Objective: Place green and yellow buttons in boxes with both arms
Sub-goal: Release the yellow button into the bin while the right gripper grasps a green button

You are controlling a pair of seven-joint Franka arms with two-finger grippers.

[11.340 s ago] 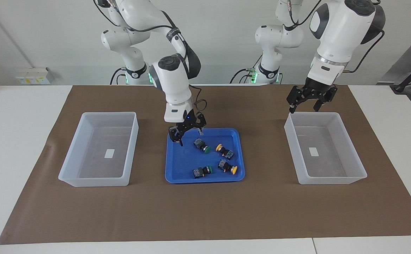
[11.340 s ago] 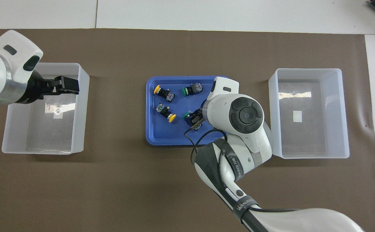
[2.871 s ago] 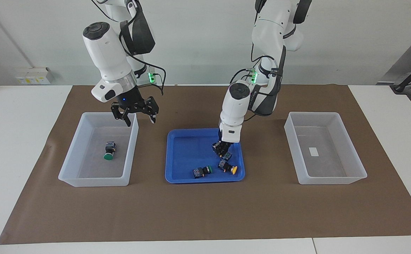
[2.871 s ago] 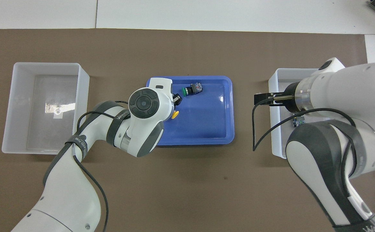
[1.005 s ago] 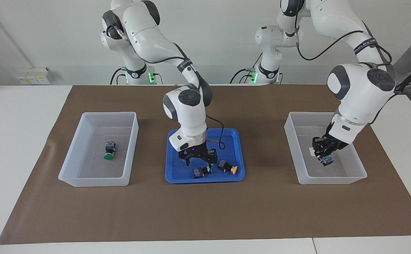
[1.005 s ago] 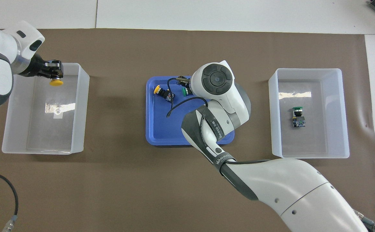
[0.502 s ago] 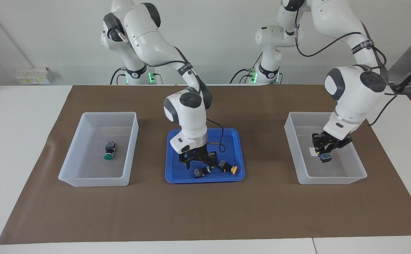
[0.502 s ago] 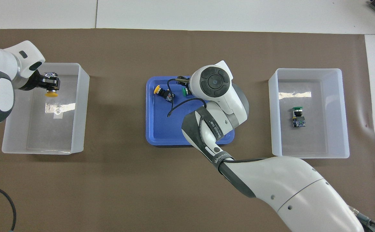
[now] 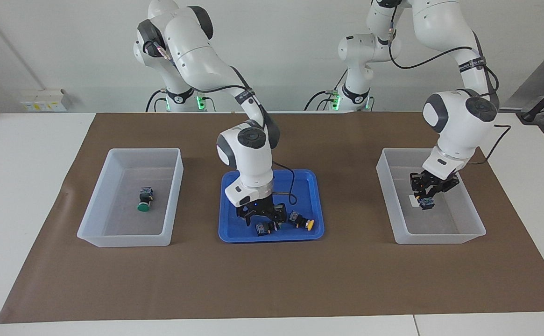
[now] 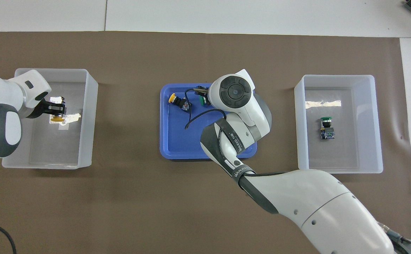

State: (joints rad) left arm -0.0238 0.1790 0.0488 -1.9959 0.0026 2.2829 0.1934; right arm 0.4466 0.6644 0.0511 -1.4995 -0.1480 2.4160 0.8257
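As my right gripper [image 9: 263,218] hangs wide-jawed just above the tray green button [image 9: 264,227], I should straddle its black body squarely, then close. Just beside that claw, on the blue tray [image 9: 234,233]: one tray yellow button [image 9: 302,220]. Well apart: left gripper [image 9: 426,198] clamping one held yellow button [image 10: 56,119] over one box [image 9: 440,235]; second box [image 9: 127,240], one boxed green button [image 9: 144,199]. Totals: two green, two yellow.

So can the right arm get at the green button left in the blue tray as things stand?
Probably yes. The right end effector is open and low over the green button in the blue tray. The yellow button lies apart beside it, and the left end effector is over its own box.
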